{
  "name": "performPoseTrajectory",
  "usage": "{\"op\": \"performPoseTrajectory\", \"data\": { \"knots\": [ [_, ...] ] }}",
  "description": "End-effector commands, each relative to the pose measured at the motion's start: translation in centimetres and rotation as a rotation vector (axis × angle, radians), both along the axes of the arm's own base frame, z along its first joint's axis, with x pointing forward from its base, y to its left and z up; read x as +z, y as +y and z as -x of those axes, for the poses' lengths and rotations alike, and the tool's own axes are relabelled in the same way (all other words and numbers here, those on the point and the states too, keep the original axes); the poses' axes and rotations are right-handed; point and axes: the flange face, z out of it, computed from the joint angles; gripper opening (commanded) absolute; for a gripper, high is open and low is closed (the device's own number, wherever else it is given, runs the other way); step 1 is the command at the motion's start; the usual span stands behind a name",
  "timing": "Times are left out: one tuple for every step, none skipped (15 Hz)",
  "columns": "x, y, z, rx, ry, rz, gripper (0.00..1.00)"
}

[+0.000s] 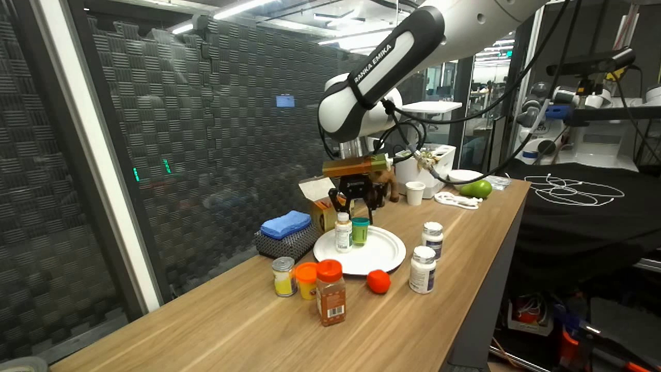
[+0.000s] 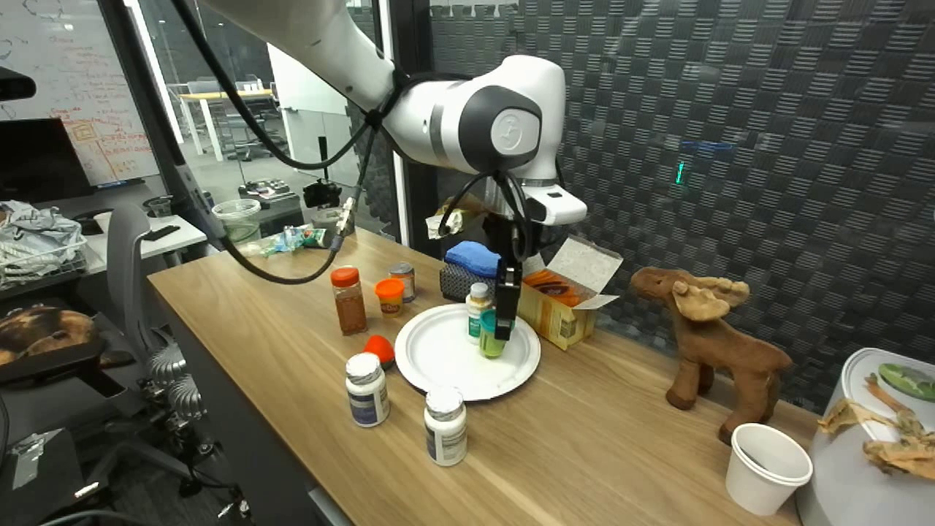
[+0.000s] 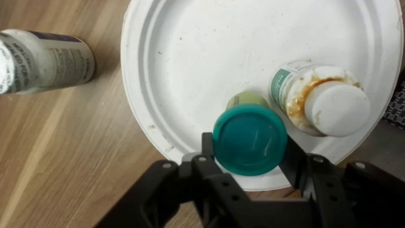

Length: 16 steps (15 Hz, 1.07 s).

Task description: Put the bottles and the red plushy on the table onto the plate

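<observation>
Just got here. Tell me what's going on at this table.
A robot arm is loading a plate. Its claw grips the green jar, which is on the plate or just above it; I can't tell which. A white bottle stands on the plate beside that jar. Off the plate, on the table, are two white jars, the red plushy, the red-capped bottle and the orange-capped tub, all not yet loaded.
</observation>
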Motion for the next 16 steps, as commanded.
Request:
{"op": "performPoseTrajectory", "data": {
  "knots": [
    [0.5, 0.1, -1.3, -0.031, -0.040, 0.015, 0.27],
    [0.5, 0.2, -1.5, -0.028, -0.047, 0.020, 0.27],
    [0.4, 0.2, -1.6, -0.027, -0.056, 0.024, 0.27],
    [0.4, 0.2, -1.8, -0.023, -0.066, 0.030, 0.27],
    [0.2, 0.3, -1.8, -0.020, -0.072, 0.032, 0.27],
    [0.0, 0.3, -2.0, -0.016, -0.079, 0.037, 0.27],
    [-0.1, 0.3, -2.0, -0.013, -0.082, 0.037, 0.27],
    [-0.3, 0.4, -2.0, -0.006, -0.085, 0.038, 0.27],
    [-0.4, 0.4, -2.0, 0.001, -0.086, 0.040, 0.39],
    [-0.4, 0.5, -2.0, 0.005, -0.088, 0.041, 0.43],
    [-0.4, 0.5, -1.9, 0.010, -0.090, 0.043, 0.56],
    [-0.2, 0.4, -1.7, 0.019, -0.089, 0.038, 0.79],
    [0.0, 0.4, -1.6, 0.017, -0.089, 0.039, 0.81],
    [0.3, 0.3, -1.5, 0.018, -0.092, 0.047, 0.81],
    [0.8, 0.2, -1.4, 0.020, -0.097, 0.051, 0.88],
    [1.7, 0.0, -1.4, 0.019, -0.107, 0.062, 0.95]
  ]
}}
